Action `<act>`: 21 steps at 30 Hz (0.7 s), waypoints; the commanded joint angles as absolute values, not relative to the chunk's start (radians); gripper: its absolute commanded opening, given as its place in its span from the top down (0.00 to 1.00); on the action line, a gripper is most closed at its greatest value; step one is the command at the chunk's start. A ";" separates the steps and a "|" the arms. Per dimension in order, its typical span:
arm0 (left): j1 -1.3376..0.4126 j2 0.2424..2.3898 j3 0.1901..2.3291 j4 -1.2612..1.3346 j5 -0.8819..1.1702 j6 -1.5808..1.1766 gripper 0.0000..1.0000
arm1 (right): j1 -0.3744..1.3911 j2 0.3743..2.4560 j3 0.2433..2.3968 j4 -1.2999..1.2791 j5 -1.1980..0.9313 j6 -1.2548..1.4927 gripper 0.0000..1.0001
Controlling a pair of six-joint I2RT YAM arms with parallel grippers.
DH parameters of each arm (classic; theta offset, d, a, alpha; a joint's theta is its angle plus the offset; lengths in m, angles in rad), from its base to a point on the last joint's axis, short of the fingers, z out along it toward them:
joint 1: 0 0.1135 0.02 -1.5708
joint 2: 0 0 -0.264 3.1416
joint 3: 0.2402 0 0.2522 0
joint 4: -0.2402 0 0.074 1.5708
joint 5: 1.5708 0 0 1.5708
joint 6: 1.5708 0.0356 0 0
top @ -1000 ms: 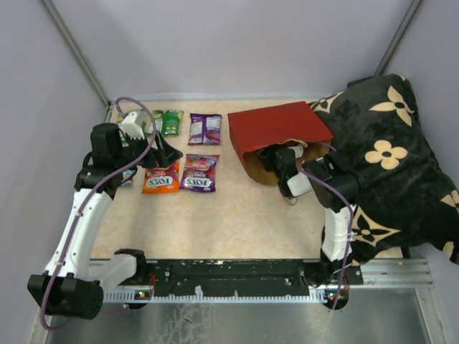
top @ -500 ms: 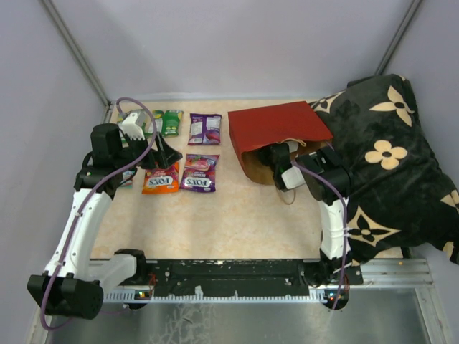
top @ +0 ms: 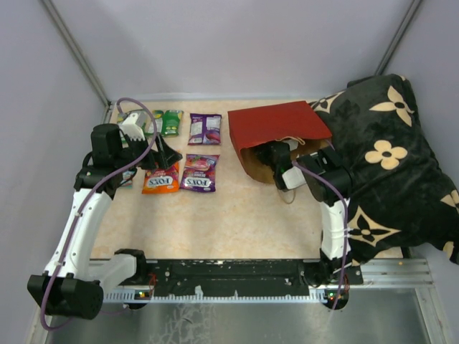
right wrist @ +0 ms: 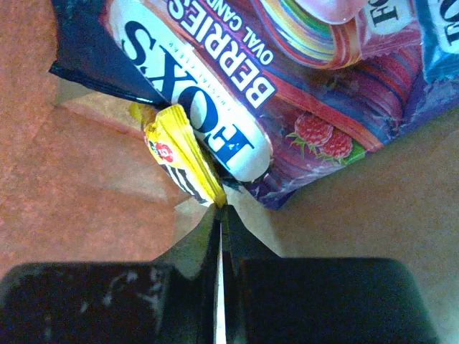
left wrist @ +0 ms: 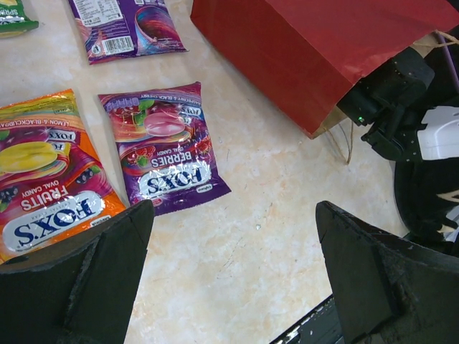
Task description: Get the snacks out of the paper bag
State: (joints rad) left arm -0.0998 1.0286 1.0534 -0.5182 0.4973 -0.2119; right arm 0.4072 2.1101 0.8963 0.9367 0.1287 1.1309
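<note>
The paper bag (top: 276, 127) lies on its side, red outside, mouth facing the near edge. My right gripper (top: 267, 154) reaches into that mouth. In the right wrist view its jaws (right wrist: 219, 211) are pressed together on the edge of a small yellow packet (right wrist: 179, 154), with a purple Fox's Berries packet (right wrist: 287, 86) lying just beyond on the brown bag floor (right wrist: 401, 186). Outside the bag lie several green packets (top: 171, 122), two purple packets (top: 205, 129) (top: 200, 173) and an orange one (top: 161, 179). My left gripper (left wrist: 233, 272) hovers open over bare table beside the orange packet (left wrist: 43, 179).
A black pillow with cream flowers (top: 387, 165) fills the right side, touching the bag's far end. String handles (left wrist: 344, 140) trail from the bag mouth. Grey walls ring the table; the arm bases and a black rail (top: 237, 276) line the near edge.
My right gripper has pushed deeper into the bag mouth and shut its jaws. The left arm and the laid-out packets have not moved.
</note>
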 commanded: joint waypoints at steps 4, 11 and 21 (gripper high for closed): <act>-0.094 1.010 1.089 -0.527 0.492 -0.199 0.00 | 0.399 1.913 0.782 1.026 0.150 1.136 1.00; -0.094 1.022 1.087 -0.507 0.513 -0.212 0.00 | 0.404 1.714 0.574 1.032 0.168 1.226 1.00; -0.093 1.015 1.083 -0.505 0.503 -0.211 0.00 | 0.438 1.271 0.369 0.764 0.188 1.186 1.00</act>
State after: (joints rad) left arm -0.0998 1.0275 1.0534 -0.5171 0.4984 -0.2123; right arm 0.4149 1.4639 0.3527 0.8909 0.1638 1.2274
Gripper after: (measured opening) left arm 0.998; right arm 0.005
